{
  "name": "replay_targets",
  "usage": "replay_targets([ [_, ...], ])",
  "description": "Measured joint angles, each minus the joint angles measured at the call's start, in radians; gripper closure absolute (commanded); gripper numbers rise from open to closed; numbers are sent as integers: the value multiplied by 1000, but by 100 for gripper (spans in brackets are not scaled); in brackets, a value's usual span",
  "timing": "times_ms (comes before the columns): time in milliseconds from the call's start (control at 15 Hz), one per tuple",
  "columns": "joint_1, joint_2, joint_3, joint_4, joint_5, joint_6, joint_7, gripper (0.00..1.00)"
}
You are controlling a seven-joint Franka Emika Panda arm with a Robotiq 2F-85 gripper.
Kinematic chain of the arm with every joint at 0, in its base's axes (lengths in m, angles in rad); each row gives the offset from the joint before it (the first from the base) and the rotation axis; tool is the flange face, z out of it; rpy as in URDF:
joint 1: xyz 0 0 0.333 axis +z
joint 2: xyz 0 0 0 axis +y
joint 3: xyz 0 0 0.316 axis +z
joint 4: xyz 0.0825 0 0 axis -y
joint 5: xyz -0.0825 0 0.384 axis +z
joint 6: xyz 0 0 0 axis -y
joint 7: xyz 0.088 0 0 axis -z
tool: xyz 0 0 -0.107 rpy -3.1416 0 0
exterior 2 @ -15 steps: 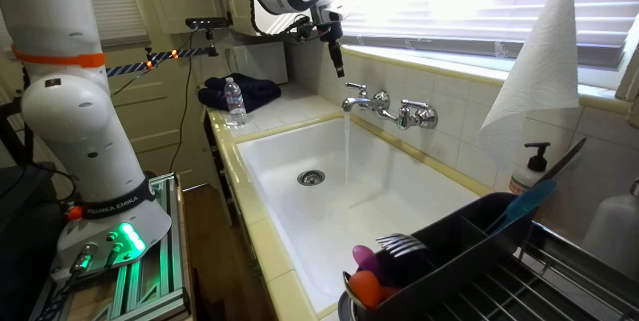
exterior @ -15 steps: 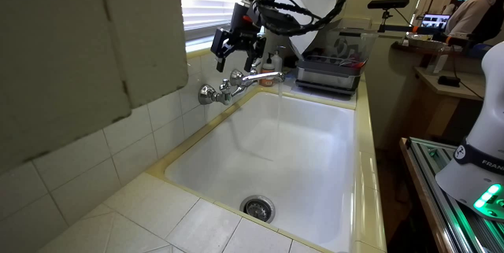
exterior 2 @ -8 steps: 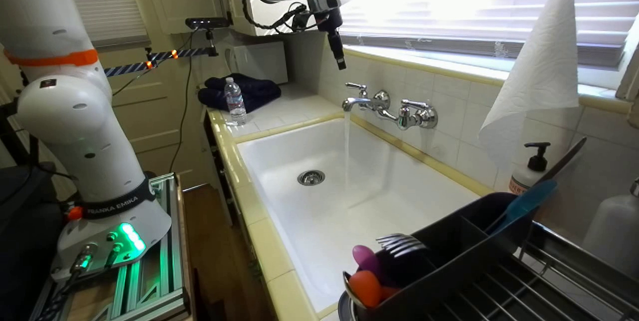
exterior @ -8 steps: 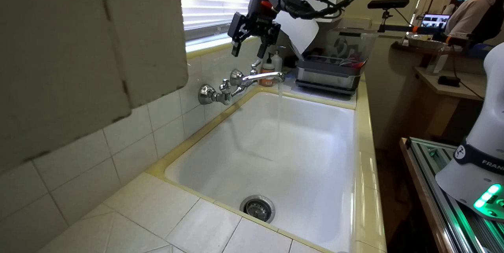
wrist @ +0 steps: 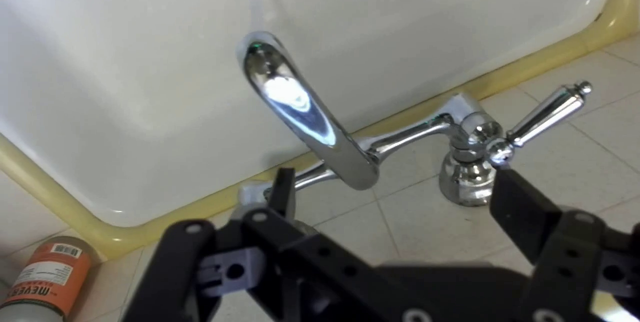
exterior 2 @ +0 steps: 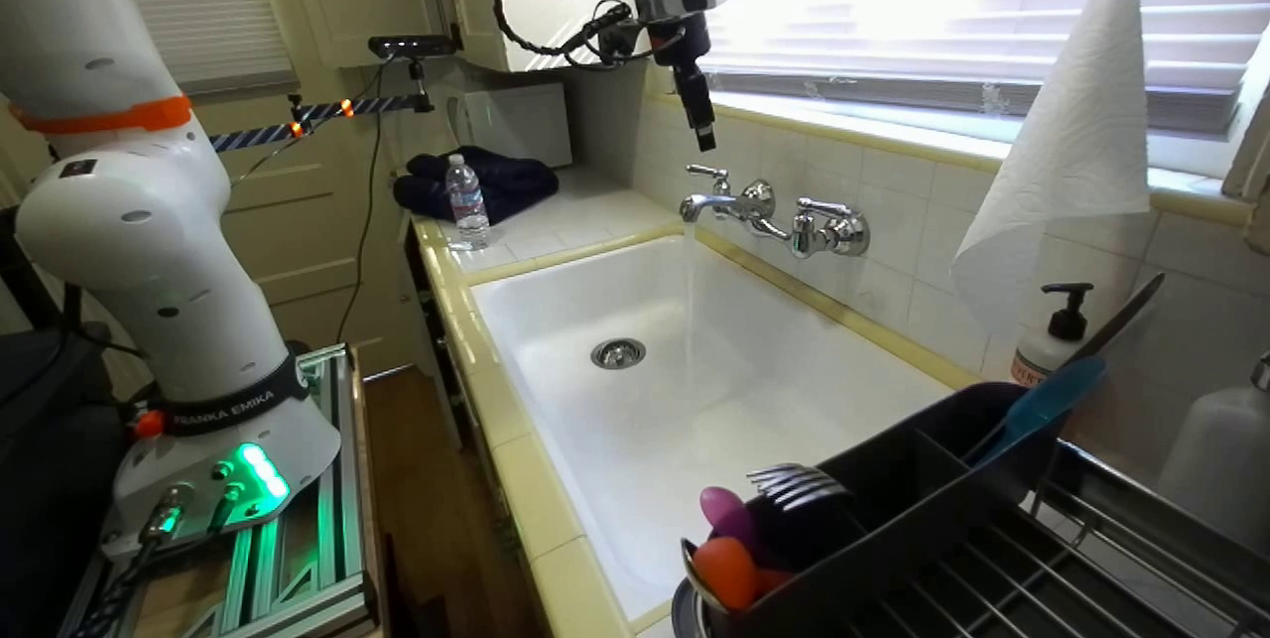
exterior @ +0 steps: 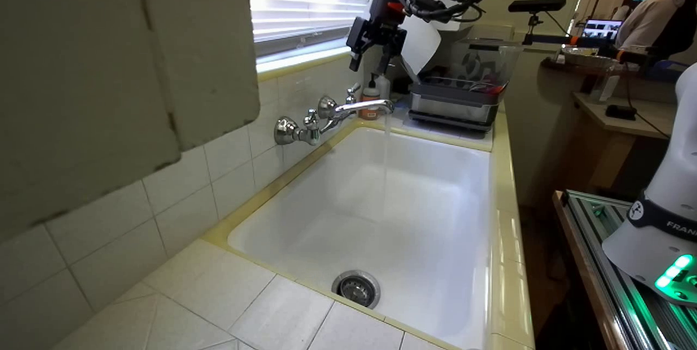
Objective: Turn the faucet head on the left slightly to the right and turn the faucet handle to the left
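Note:
The faucet head, a curved chrome spout, shows in both exterior views (exterior: pixel 370 105) (exterior 2: pixel 706 204) and in the wrist view (wrist: pixel 305 111). Water runs from it. A slim chrome faucet handle (wrist: pixel 547 114) points away from the spout in the wrist view; it also shows in an exterior view (exterior 2: pixel 706 171). A second lever (exterior 2: pixel 824 207) sits at the faucet's other end; in the wrist view that end is mostly hidden behind a finger. My gripper (exterior: pixel 369 65) is open and empty, above the faucet and apart from it in both exterior views (exterior 2: pixel 705 140); its spread fingers frame the wrist view (wrist: pixel 395 187).
The white sink (exterior: pixel 425 219) lies below the faucet, with the tiled wall (exterior 2: pixel 893 172) behind. A soap bottle (wrist: pixel 47 279), a hanging paper towel (exterior 2: pixel 1067 142) and a dish rack (exterior 2: pixel 952 539) stand near one end. A window sill (exterior: pixel 305 62) runs above the faucet.
My open gripper has moved to the right in both exterior views, and higher in one of them, along the wall above the faucet. The faucet has not visibly moved, and the water still runs.

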State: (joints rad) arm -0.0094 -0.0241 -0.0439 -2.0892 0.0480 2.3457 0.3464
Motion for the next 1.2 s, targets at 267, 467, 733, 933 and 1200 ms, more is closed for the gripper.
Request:
replay_targets([
  [267, -32, 0, -22, -2, 3, -93, -144, 0],
  [467, -43, 5, -27, -11, -1, -105, -199, 0],
  [733, -43, 17, -25, -24, -2, -101, -260, 0],
  [933, -43, 31, -25, -39, 0, -72, -307, 0],
  [1200, -43, 62, -25, -51, 4, 5, -360, 0],
])
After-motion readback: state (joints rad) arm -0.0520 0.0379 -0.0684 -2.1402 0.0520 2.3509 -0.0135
